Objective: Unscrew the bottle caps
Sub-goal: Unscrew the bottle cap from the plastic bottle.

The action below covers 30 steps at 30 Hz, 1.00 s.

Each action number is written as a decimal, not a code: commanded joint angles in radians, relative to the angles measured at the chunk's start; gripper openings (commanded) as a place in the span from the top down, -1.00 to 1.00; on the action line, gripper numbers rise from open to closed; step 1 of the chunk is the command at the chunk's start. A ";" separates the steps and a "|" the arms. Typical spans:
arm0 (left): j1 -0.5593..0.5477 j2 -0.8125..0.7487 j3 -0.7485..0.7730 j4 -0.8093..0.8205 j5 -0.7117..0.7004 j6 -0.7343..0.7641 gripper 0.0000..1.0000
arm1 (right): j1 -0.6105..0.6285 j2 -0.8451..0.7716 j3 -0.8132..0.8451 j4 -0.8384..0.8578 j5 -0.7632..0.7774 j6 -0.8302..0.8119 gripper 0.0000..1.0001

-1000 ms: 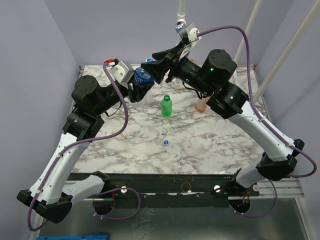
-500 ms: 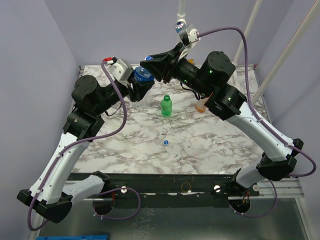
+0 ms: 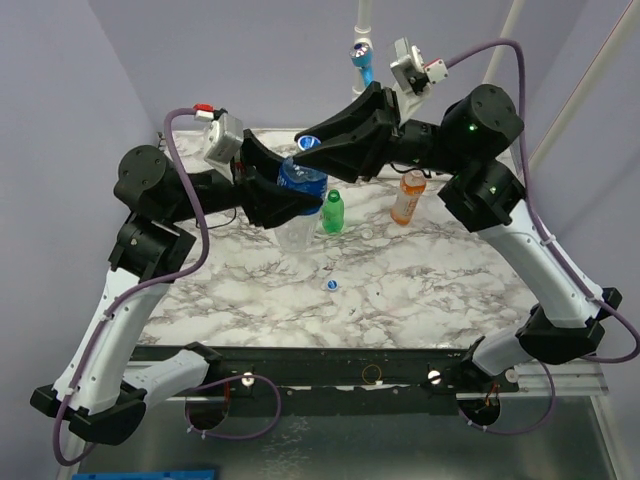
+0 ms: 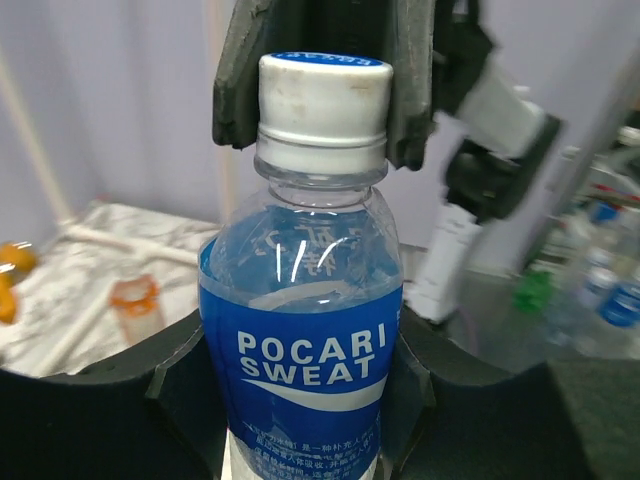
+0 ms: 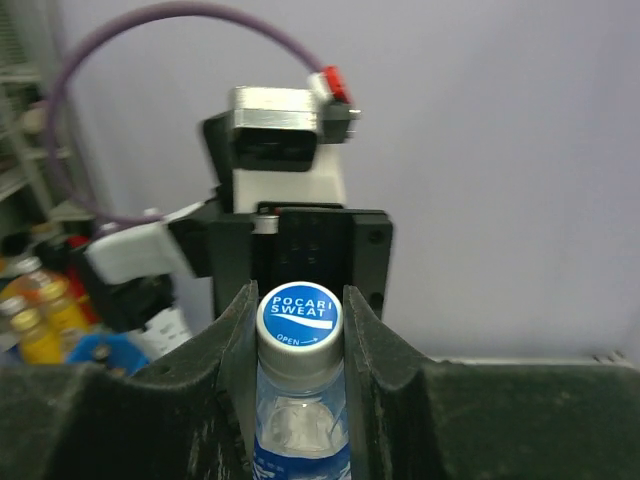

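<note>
My left gripper [image 3: 290,200] is shut on the clear bottle with the blue label [image 3: 301,185] and holds it upright above the table. In the left wrist view its fingers [image 4: 178,392] press both sides of that label [image 4: 305,345]. The bottle's whitish cap with a blue top [image 5: 300,312] sits between the pads of my right gripper [image 5: 300,330], which is shut on it from the side. From overhead, the cap shows between the right gripper's fingers. A green bottle [image 3: 332,212] and an orange bottle [image 3: 409,197] stand on the marble table [image 3: 420,290].
A small loose cap [image 3: 331,285] lies on the marble near the middle. White poles [image 3: 362,20] rise at the back, and lilac walls close in the left, back and right sides. The black front rail [image 3: 330,370] runs between the arm bases.
The right gripper has closed on the cap. Both arms have carried the bottle forward toward the table's middle, above the green bottle's left side. The orange bottle now shows in full.
</note>
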 commanded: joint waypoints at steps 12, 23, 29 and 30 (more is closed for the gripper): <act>-0.020 -0.003 0.052 0.020 0.387 -0.223 1.00 | -0.108 0.052 -0.065 0.608 -0.743 0.528 0.98; -0.014 -0.034 -0.020 -0.059 -0.041 0.125 1.00 | -0.135 -0.029 0.026 0.020 -0.055 0.090 -0.99; -0.016 -0.028 -0.061 -0.065 -0.328 0.348 1.00 | 0.009 0.098 0.257 -0.295 0.275 -0.072 -0.99; -0.017 -0.025 -0.065 -0.066 -0.356 0.365 1.00 | 0.035 0.117 0.295 -0.328 0.330 -0.091 -1.00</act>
